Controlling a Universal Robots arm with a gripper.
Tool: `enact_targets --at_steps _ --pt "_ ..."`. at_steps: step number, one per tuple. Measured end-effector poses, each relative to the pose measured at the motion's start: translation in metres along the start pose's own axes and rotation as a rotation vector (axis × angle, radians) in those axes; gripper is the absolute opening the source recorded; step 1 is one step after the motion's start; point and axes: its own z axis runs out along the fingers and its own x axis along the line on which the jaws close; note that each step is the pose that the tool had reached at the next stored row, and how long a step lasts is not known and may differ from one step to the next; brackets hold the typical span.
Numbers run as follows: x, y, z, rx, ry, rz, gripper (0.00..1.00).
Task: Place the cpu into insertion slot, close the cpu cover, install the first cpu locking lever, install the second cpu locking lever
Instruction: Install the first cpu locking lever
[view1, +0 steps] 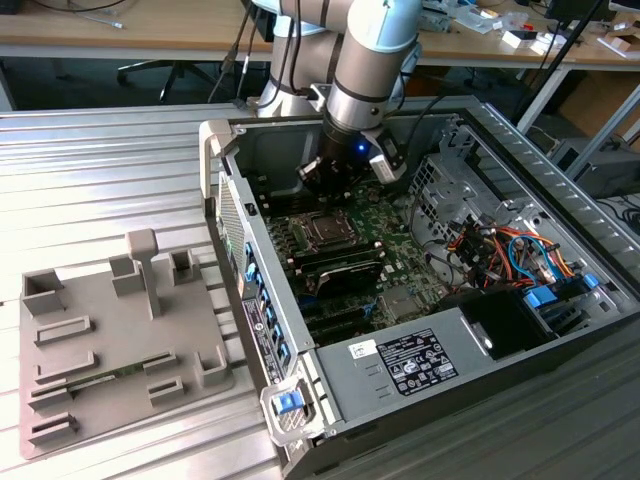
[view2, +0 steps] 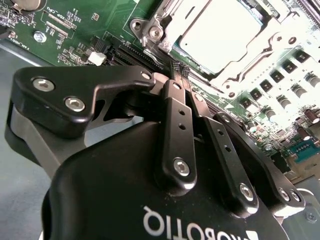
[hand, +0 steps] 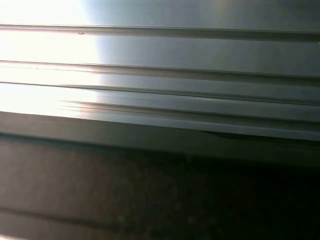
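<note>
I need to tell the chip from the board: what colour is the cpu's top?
Silvery, bright metal; the cpu shows best in the second wrist view, against the green motherboard.

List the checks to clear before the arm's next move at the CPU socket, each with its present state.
1. cpu seated in the socket, silvery top up: ok.
2. cpu cover closed over the chip: ok, frame lies around it.
3. gripper fingers together, holding nothing: ok.
4. Fingertips at the socket's edge: ok.
5. Locking levers latched: cannot tell.
6. Arm clear of the computer case walls in the exterior view: ok.
</note>
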Motion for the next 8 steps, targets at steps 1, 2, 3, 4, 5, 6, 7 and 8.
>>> enact_targets --at_steps 1,2,3,4,5,6,7,8 --pt "-0.0002 -0.0004 0.0002 -0.0002 -0.0002 0.0 0.11" --pt "-0.0003 -0.0006 0.0002 -0.0002 -0.0001 0.0 0.11" --pt "-0.0003 -0.0008 0.0002 -0.0001 -0.0002 0.0 0.11" --pt "-0.0004 -0.0011 0.0002 -0.0001 -0.0002 0.0 0.11" --pt "-0.0004 -0.0013 0.0002 -0.0002 -0.0002 0.0 0.11" --pt "-0.0004 -0.0016 0.0002 -0.0002 -0.0002 0.0 0.11" --pt "-0.0003 -0.0024 0.0003 -0.0002 -0.0002 0.0 0.11" --pt "-0.0004 -0.0026 0.0003 -0.0002 -0.0002 0.0 0.11"
